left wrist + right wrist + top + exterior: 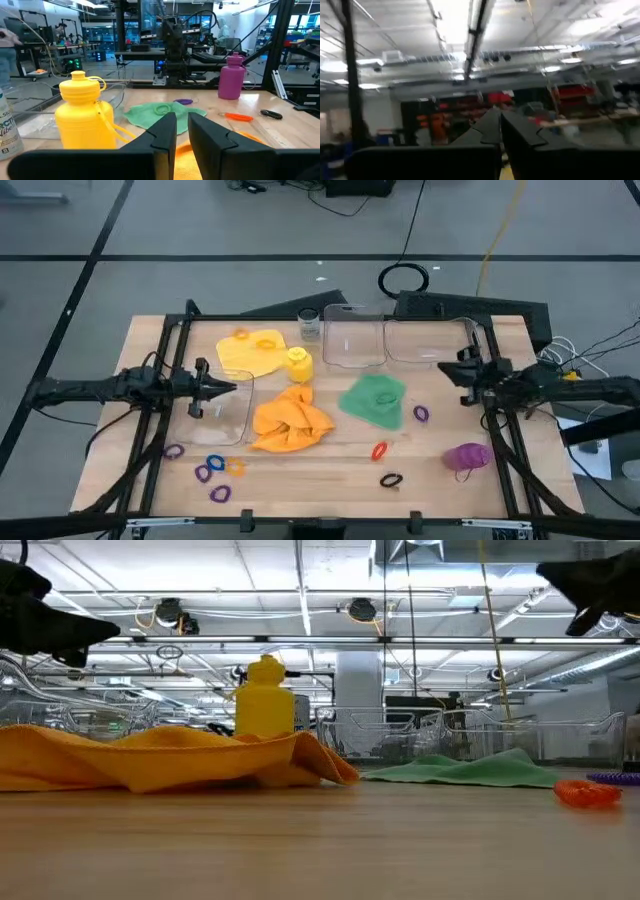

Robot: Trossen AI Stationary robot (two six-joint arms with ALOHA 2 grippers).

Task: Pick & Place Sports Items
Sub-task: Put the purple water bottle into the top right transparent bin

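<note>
An orange cloth point(290, 422) lies crumpled at the table's middle, with a green cloth point(374, 398) to its right and a yellow cloth point(249, 352) at the far left. A yellow bottle point(298, 364) stands upright between them. A purple bottle point(467, 456) stands near the right. Several coloured rings point(212, 468) lie at the near left, and others point(380, 450) at the near right. My left gripper point(228, 388) is slightly open and empty above the table, left of the orange cloth. My right gripper point(447, 367) is shut and empty, right of the green cloth.
Two clear plastic boxes point(352, 342) point(430, 340) stand at the far side, and a third point(226, 408) sits under my left gripper. A small glass jar point(309, 325) stands beside the far boxes. Bare wood shows along the near edge point(320, 500).
</note>
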